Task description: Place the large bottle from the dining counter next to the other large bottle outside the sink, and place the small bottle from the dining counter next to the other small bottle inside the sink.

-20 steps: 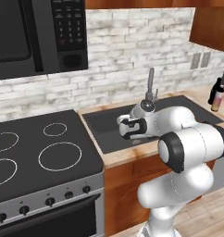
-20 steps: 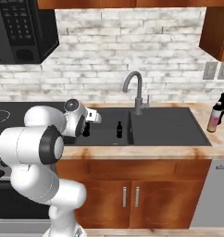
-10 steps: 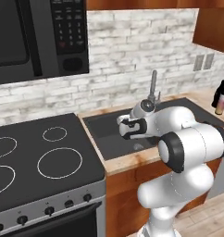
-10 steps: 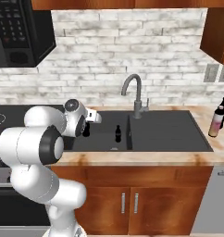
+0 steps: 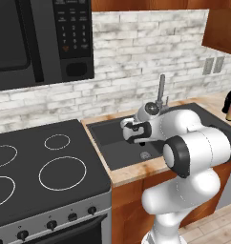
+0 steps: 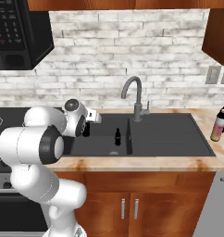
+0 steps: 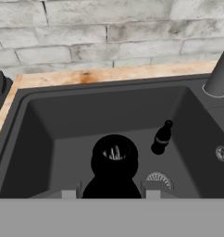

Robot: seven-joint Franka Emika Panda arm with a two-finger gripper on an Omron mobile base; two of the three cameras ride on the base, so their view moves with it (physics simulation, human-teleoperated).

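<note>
Meanwhile, the base had driven forward, so the gripper (image 7: 112,193), clamped on the small bottle (image 7: 114,166), hung over the sink (image 7: 37,139) with the other small bottle (image 7: 161,137) just ahead

the sink (image 6: 169,139) sat in the counter (image 6: 132,163), with the stove (image 5: 41,167) to its nine o'clock and the tap (image 6: 134,95) at its twelve o'clock edge. inside the left basin, the other small bottle (image 6: 117,136) stood upright on the floor. the gripper (image 7: 112,193) hung over that basin, the small bottle (image 7: 114,169) between its fingers, the other bottle at its one o'clock. two bottles (image 6: 220,124) stood on the counter at the sink's three o'clock.
</note>
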